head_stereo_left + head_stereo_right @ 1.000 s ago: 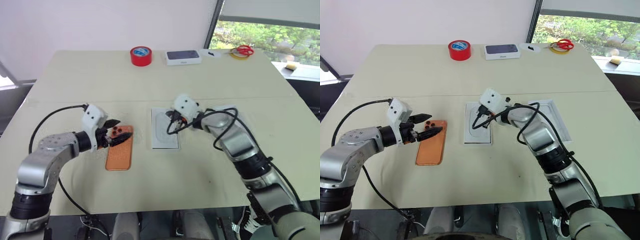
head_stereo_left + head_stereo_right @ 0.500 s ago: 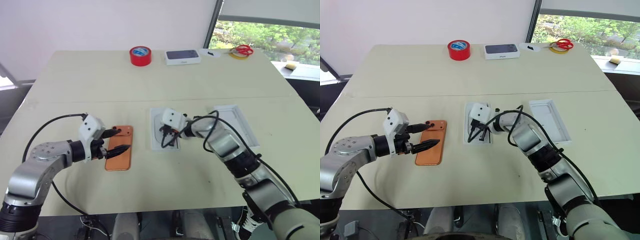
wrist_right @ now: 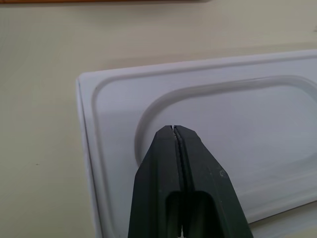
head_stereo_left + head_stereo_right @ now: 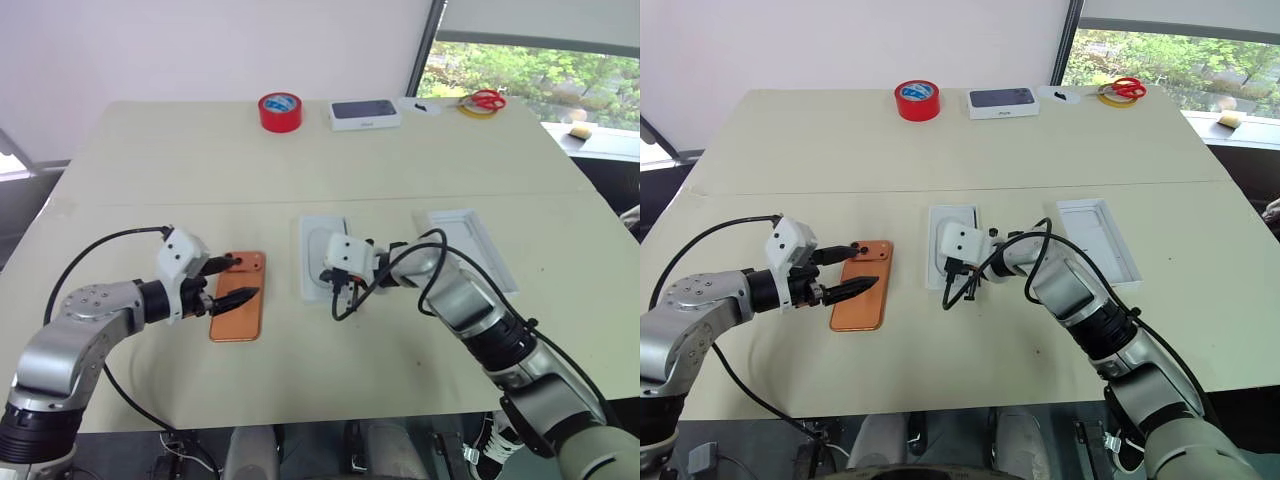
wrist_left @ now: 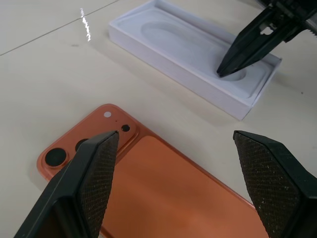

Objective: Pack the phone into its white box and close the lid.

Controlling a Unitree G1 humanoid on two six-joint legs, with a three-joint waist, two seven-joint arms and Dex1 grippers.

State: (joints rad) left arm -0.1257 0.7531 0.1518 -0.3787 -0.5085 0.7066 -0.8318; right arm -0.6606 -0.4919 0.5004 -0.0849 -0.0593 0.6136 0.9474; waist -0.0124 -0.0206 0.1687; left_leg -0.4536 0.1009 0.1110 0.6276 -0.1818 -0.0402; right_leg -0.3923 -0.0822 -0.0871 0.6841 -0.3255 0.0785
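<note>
Orange phone flat on table, left gripper wide open straddling camera end. Lower, pinch long edges squarely. Right gripper closed, tip over insert at 3 o'clock of phone.

Beige table, orange phone flat on it w/ cameras up, white insert w/ oval recess beside it, white box further right, red tape roll, blue-topped box, scissors at far edge
</note>
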